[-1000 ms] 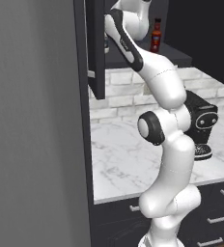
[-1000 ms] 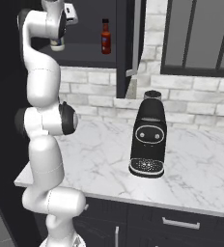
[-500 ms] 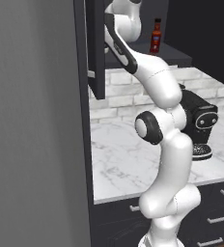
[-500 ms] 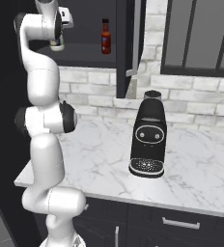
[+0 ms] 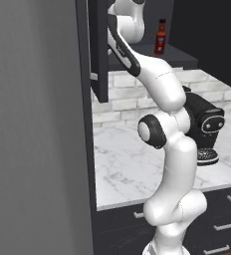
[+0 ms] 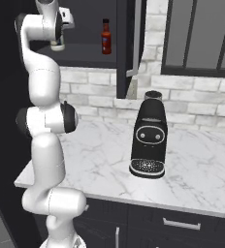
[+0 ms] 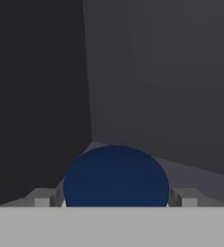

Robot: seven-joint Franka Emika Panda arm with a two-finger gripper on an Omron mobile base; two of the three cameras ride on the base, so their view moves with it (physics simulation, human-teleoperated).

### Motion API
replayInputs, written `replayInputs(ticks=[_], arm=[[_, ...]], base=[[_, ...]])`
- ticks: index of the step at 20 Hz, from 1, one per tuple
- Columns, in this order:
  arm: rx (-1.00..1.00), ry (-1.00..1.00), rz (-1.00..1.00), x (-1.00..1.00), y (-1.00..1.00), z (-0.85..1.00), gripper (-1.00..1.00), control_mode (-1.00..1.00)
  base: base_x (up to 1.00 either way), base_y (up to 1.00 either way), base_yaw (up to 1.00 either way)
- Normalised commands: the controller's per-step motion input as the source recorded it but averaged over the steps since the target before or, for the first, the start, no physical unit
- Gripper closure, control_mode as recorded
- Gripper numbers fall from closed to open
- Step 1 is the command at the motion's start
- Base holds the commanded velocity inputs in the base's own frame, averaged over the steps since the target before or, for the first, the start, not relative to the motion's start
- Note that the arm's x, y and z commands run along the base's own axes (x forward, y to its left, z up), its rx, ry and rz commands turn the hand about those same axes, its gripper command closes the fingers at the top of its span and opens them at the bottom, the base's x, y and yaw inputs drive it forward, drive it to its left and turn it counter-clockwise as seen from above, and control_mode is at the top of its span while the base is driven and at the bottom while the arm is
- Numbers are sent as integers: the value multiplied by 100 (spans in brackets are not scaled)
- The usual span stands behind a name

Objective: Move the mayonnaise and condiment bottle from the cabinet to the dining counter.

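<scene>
The mayonnaise point(image 7: 115, 176) shows its dark navy lid low in the hand view. My gripper point(image 7: 114, 198) is open, one fingertip point(image 7: 45, 197) on each side of the lid and very close to it. In the right base view the hand reaches into the open black cabinet point(image 6: 88, 54), and the white jar of mayonnaise point(image 6: 57, 46) peeks out under it on the shelf. The red condiment bottle point(image 6: 105, 37) point(image 5: 161, 37) stands upright on the same shelf, to the right of the hand. The dining counter is out of view.
A black coffee machine point(image 6: 148, 136) point(image 5: 205, 125) stands on the marble worktop point(image 6: 90, 160) below the cabinet, in front of a white brick backsplash. The open cabinet door point(image 5: 98, 50) hangs left of the arm. Black drawers point(image 6: 182, 224) run under the worktop.
The arm has reached a little further into the cabinet, over the jar. The condiment bottle has not moved.
</scene>
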Motion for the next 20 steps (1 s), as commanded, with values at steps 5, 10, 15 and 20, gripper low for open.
replayInputs(ticks=[5,10,15,20], arm=[[1,-3,-6,-67,-19,0,100,-100],[2,-14,-8,-100,-37,0,100,-100],[4,-19,-6,-100,-44,0,100,-100],[4,-9,-6,-100,-34,0,100,-100]], base=[[0,0,0],[0,0,0],[0,0,0],[0,0,0]])
